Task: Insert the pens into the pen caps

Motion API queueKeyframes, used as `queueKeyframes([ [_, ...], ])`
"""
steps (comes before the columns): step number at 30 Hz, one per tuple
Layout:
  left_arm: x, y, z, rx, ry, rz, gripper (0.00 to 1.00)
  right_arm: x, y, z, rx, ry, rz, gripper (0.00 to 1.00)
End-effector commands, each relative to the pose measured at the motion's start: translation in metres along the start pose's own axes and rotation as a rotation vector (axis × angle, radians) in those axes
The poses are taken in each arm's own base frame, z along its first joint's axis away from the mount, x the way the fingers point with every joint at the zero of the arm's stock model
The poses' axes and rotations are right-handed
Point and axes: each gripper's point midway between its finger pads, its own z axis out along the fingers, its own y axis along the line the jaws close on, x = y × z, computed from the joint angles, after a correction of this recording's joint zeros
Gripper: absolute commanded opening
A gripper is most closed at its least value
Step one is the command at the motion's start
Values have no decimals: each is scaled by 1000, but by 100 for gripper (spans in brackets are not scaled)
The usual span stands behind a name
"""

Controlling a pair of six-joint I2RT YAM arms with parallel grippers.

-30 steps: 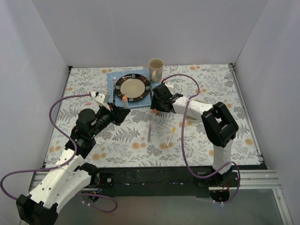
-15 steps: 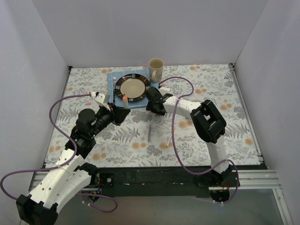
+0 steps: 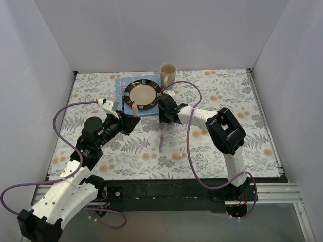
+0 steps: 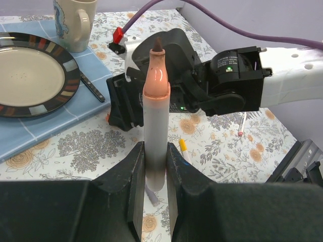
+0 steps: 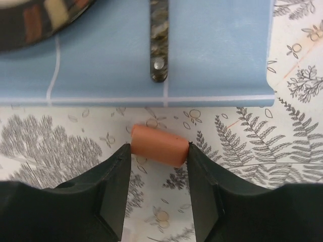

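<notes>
My left gripper (image 4: pixel 155 151) is shut on the grey barrel of an orange pen (image 4: pixel 155 101), which stands upright with its dark tip up. From above, the pen (image 3: pixel 134 107) and left gripper (image 3: pixel 132 117) sit just left of the right one. My right gripper (image 5: pixel 159 149) is low over the table, and its fingers touch both ends of an orange pen cap (image 5: pixel 157 145) lying just below the blue mat's edge. In the top view the right gripper (image 3: pixel 162 117) hides the cap. A purple pen (image 3: pixel 161 142) and a yellow pen (image 3: pixel 183 147) lie on the table.
A striped plate (image 3: pixel 143 94) rests on the blue mat (image 5: pixel 217 60) with a knife (image 5: pixel 159 40) beside it and a mug (image 3: pixel 167 74) behind. A pink pen (image 4: pixel 241 124) lies farther right. Purple cables loop over both arms.
The right gripper has come down at the mat's near edge and its jaws have narrowed onto the orange cap. The left arm and its pen have stayed still.
</notes>
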Motion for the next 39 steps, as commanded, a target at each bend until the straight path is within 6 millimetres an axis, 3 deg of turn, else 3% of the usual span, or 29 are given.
queueKeyframes([
  [1, -12, -6, -3, 20, -33, 25, 0, 20, 2, -19, -202, 17, -471, 38],
  [2, -12, -6, -2, 18, -34, 25, 0, 5, 2, -37, -222, -32, -501, 38],
  [3, -13, -6, -3, 19, -35, 27, 0, 3, 1, -47, -242, -49, -527, 37],
  [4, -13, -6, -2, 17, -34, 25, 0, -8, 7, -70, -317, -107, -648, 36],
  [6, -12, -6, -3, 18, -34, 24, 0, 10, 4, -86, -412, -103, -773, 34],
  [7, -12, -6, -2, 18, -34, 24, 0, 15, 18, -108, -548, -126, -825, 34],
  [8, -12, -6, -2, 20, -33, 24, 0, 40, 8, -110, -599, -81, -948, 34],
  [10, -11, -8, -2, 28, -29, 22, 0, 70, 7, -124, -740, -23, -1057, 37],
  [12, -12, -8, -2, 29, -31, 21, 0, 95, -5, -126, -776, 58, -1141, 38],
  [16, -12, -7, -3, 24, -35, 23, 0, 119, -18, -124, -793, 147, -1181, 38],
  [20, -12, -7, -3, 22, -36, 21, 0, 117, -22, -121, -738, 103, -1230, 41],
  [24, -12, -6, -3, 19, -35, 22, 0, 121, -24, -118, -683, 126, -1262, 54],
  [25, -12, -6, -3, 19, -35, 23, 0, 120, -26, -114, -651, 133, -1259, 62],
  [29, -14, -6, -4, 16, -41, 24, 0, 112, -25, -107, -553, 115, -1152, 69],
  [31, -14, -6, -4, 15, -42, 24, 0, 96, -21, -112, -515, 57, -1082, 73],
  [35, -13, -7, -4, 19, -40, 25, 0, 51, -10, -131, -414, -70, -800, 75],
  [36, -15, -8, -4, 22, -44, 25, 0, 40, -5, -139, -390, -66, -632, 76],
  [38, -15, -8, -4, 23, -45, 25, 0, 31, -10, -142, -310, -25, -470, 73],
  [39, -15, -8, -5, 23, -46, 26, 0, 19, 0, -149, -292, -10, -301, 70],
])
